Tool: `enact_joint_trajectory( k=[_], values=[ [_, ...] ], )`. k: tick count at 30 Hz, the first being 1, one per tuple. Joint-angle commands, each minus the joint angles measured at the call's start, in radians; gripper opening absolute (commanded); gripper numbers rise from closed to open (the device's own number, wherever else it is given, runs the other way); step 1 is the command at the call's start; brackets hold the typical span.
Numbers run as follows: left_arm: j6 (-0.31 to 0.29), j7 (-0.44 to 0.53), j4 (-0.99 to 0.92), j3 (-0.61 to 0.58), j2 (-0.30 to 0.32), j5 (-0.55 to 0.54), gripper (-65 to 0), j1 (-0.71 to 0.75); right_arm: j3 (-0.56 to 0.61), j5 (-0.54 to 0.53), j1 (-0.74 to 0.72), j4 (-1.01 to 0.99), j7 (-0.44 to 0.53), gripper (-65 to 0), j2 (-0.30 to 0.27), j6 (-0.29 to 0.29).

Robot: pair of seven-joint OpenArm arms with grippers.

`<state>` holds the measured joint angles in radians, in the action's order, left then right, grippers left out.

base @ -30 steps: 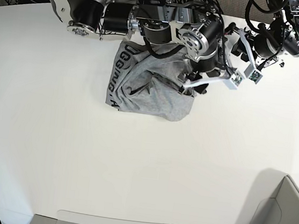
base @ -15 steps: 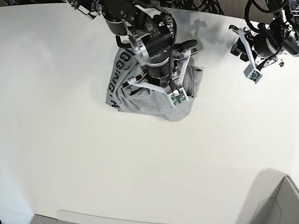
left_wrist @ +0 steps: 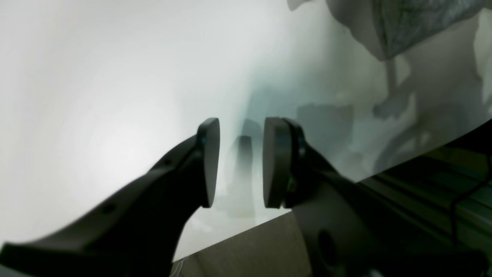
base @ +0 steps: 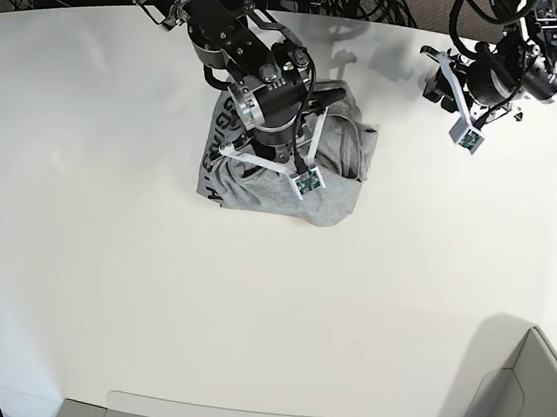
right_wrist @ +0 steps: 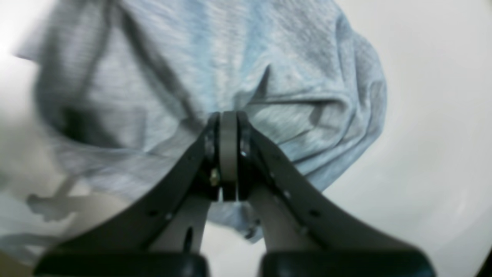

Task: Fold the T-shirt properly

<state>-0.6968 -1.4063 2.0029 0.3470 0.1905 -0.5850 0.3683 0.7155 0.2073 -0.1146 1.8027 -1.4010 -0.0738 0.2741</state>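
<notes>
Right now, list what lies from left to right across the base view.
Bare white table → T-shirt with the right claw over it → left claw → grey bin corner.

Right arm, black jointed metal, reaches in from the far edge, wrist bent downward. Right claw (right_wrist: 229,154), dark curved fingers, is closed, pads pressed flat together. Left arm is folded back near the far corner; left claw (left_wrist: 238,161), dark with round pads, parted, gripping nothing.
</notes>
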Motion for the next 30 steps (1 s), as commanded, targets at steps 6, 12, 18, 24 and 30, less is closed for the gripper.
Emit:
enact_joint_trajectory(
  k=[6,12,18,24,30],
  values=[
    [-0.001,0.01,0.012,0.008,0.005,-0.013,-46.2,-0.002,-0.037,0.008,-0.046,-0.039,0.005,-65.0,0.055,-0.091],
    [-0.001,0.01,0.012,0.005,0.005,-0.013,-46.2,-0.004,-0.037,0.01,-0.142,-0.234,0.061,-65.0,0.104,-0.111],
    [-0.001,0.01,0.011,0.01,0.005,-0.013,-46.2,-0.004,-0.032,0.014,-0.244,-0.381,0.206,-65.0,0.161,-0.111],
    [-0.001,0.01,0.011,0.008,0.005,-0.013,-46.2,-0.004,-0.03,0.013,-0.33,-0.473,0.394,-65.0,0.202,-0.111],
    [-0.001,0.01,0.011,0.007,0.005,-0.013,-46.2,-0.005,-0.03,0.014,-0.363,-0.533,0.535,-65.0,0.216,-0.111]
  ],
)
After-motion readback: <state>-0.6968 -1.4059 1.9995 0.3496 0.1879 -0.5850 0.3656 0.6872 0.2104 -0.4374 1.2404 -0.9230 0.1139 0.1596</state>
